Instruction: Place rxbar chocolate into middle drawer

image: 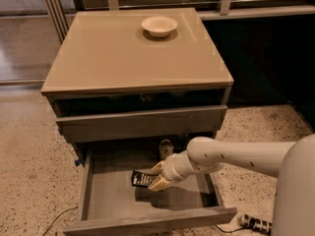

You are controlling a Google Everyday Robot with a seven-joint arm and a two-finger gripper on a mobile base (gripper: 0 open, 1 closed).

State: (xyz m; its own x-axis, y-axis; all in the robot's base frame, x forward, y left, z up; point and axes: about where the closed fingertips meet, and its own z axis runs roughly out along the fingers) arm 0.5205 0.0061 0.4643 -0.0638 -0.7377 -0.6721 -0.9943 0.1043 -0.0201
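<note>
In the middle of a speckled stone floor [29,166] stands a square grey cabinet [123,58] with a smooth tan top. Below its top there is a dark open slot, then a shut drawer front [140,123]. Under that, the middle drawer [113,200] is pulled out toward the viewer, showing its flat grey floor and low side walls. A thick white robot arm [236,154] reaches in from the right edge, sloping down and leftward over the open drawer. A round cream bowl [159,25] sits near the back of the cabinet top, right of centre. The gripper [156,176] hangs over the centre of the drawer floor, its tan jaws clenched on the right end of the rxbar chocolate [141,179]. A small upright can [166,148] stands at the back of the drawer, just behind the gripper. The black-wrapped bar is inside the drawer's outline, low over the floor; whether it touches the floor cannot be told. Its long axis runs nearly left to right, the free end pointing toward the drawer's left wall.
</note>
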